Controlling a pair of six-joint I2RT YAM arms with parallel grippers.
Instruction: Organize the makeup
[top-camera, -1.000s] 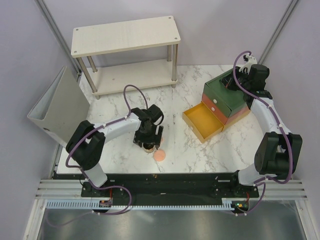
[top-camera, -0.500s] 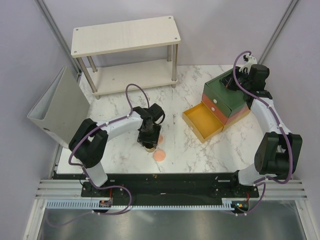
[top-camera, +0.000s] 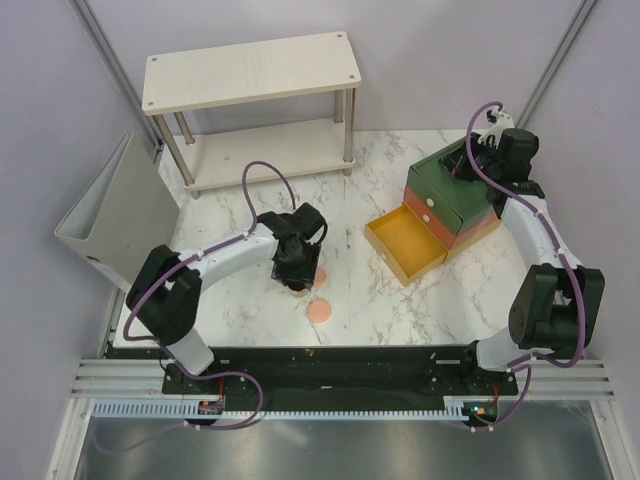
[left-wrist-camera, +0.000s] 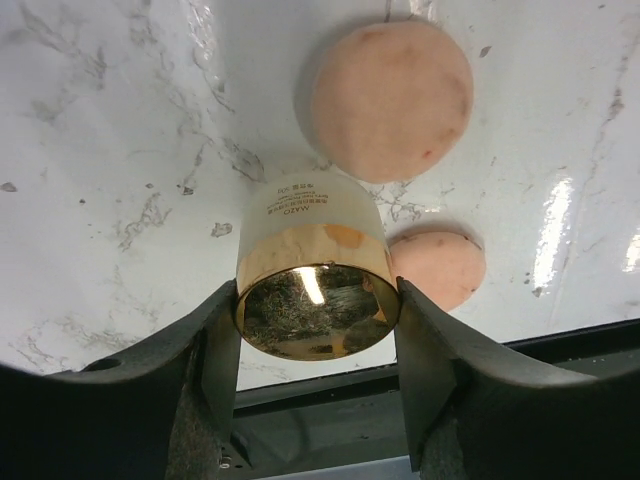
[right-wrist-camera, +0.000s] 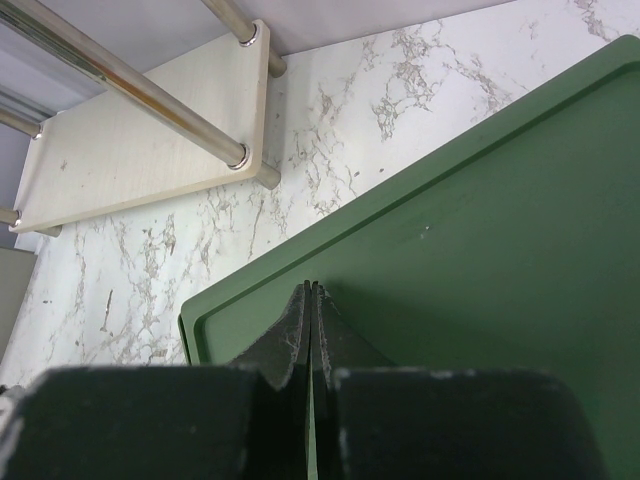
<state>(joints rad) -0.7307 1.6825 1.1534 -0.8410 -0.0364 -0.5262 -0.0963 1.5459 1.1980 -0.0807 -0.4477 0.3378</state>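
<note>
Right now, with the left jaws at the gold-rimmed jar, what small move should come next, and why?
Probably lift the jar straight up a little. The left jaws press both its sides, and two peach discs lie close beside it, so sliding sideways might knock them.

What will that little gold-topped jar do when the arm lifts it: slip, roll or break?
The gold-rimmed jar looks rigid, so it probably won't squash between the jaws pressed against its sides. Its glossy round wall could slip or twist in that two-sided grip. Set down on its side, it would likely roll; upright it should sit steady.
</note>
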